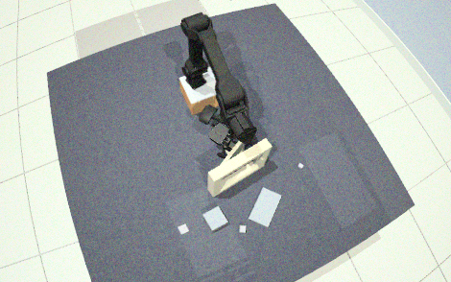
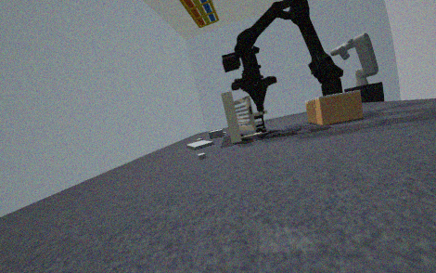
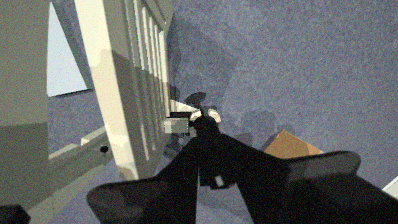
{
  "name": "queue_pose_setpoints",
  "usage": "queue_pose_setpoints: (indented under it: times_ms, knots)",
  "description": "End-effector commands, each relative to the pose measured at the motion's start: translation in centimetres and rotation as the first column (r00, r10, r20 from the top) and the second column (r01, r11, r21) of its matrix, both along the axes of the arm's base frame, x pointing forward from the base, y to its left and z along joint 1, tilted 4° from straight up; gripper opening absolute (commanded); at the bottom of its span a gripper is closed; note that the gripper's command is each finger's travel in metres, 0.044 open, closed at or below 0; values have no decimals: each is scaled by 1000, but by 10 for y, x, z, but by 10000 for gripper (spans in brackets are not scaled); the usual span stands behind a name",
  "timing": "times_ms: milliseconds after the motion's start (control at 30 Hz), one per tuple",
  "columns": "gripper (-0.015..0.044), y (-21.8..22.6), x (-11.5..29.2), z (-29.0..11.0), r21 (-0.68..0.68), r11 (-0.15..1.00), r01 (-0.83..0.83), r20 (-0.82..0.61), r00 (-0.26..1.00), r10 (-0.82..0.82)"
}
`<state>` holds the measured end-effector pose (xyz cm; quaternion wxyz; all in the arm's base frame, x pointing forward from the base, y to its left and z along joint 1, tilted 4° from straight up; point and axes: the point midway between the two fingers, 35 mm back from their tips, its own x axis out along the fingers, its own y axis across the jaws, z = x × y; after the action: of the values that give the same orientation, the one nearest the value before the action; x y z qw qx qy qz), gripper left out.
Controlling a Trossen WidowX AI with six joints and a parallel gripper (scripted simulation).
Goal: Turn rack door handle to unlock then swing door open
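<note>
The desk [image 1: 119,144] [image 2: 301,209] [image 3: 300,60] has a speckled dark blue-gray surface. Pale tiled floor [image 1: 4,144] surrounds it in the top view; the exterior view shows plain light walls [image 2: 92,93] and a multicolored grid panel [image 2: 200,11] overhead.

The cream rack frame [image 1: 240,168] [image 2: 231,116] [image 3: 22,65] stands upright on the desk. Its slatted door [image 1: 232,152] [image 2: 257,122] [image 3: 107,85] is ajar, angled out from the frame on the arm's side. The gripper [image 1: 223,152] [image 2: 261,110] [image 3: 208,139] is at the door, its jaws closed on the handle [image 3: 214,115]. Two flat pale blocks [image 1: 265,207] [image 1: 215,218] lie beyond the frame. An orange box [image 1: 202,104] [image 2: 342,109] [image 3: 292,145] with a white top sits near the arm.
</note>
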<state>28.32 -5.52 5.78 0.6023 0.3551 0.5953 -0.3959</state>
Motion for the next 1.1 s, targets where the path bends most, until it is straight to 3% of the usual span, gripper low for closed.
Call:
queue_pose_setpoints:
  times_ms: [0,1067]
  knots:
    - [12,-3,-2,1,-2,998,-70,10,997,70]
    - [12,-55,-42,4,6,865,-501,-19,865,501]
